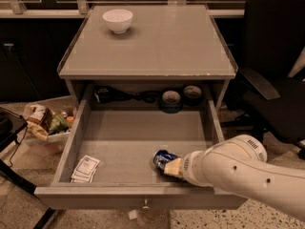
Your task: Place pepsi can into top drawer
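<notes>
The top drawer (128, 137) of the grey cabinet is pulled wide open, and the small knob (145, 204) shows on its front panel. The pepsi can (161, 157), dark blue with silver markings, lies tilted low over the drawer floor near the front right. My gripper (170, 165) reaches in from the right over the front edge, its tan fingers spread open at the can's right end. The white arm hides the can's far end and the drawer's front right corner.
A white bowl (117, 20) stands on the cabinet top at the back left. Dark tape rolls (170, 99) and cables sit at the drawer's back. White packets (86, 168) lie front left. A black chair (276, 80) is to the right and a snack bin (47, 120) to the left.
</notes>
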{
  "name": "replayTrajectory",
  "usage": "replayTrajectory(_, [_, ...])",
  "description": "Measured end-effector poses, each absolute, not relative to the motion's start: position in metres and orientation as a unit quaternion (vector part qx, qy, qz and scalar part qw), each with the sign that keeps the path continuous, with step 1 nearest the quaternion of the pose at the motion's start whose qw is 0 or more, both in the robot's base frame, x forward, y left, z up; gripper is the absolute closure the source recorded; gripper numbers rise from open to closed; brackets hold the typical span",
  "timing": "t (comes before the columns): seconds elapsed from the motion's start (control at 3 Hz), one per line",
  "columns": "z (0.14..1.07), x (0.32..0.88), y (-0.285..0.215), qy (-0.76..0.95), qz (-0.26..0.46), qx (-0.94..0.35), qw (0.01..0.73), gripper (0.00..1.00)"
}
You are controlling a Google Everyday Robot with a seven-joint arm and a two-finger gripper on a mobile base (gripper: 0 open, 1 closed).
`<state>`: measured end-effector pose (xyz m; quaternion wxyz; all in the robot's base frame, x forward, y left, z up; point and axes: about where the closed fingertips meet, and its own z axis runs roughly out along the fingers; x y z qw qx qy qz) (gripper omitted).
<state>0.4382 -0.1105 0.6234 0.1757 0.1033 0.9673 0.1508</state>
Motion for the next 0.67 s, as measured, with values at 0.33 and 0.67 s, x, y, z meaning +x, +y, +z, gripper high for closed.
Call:
replayTrajectory(0.33, [0.6505, 0.4404, -0.1350, 0.963, 0.122, 0.107, 0.213, 0.00])
replayTrajectory(0.67, [0.6533, 0.4411, -0.1354, 0.963, 0.121, 0.104, 0.217, 0.00])
